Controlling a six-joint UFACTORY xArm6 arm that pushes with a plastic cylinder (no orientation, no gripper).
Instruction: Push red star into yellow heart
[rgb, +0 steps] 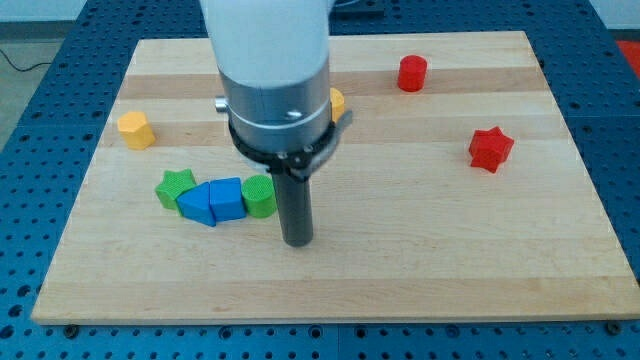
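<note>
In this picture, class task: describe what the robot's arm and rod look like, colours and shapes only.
The arm is a wide white cylinder. Below it sits a grey metal collar with a black clamp ring. From that hangs a straight dark rod, round in section, ending at my tip. No cables or markings show.

No text, label, brand, number or sign can be read anywhere in the view. Nothing is printed on the wooden counter (420, 270), and no marking can be made out on the coloured blocks or on the pale body of the arm (268, 50).
</note>
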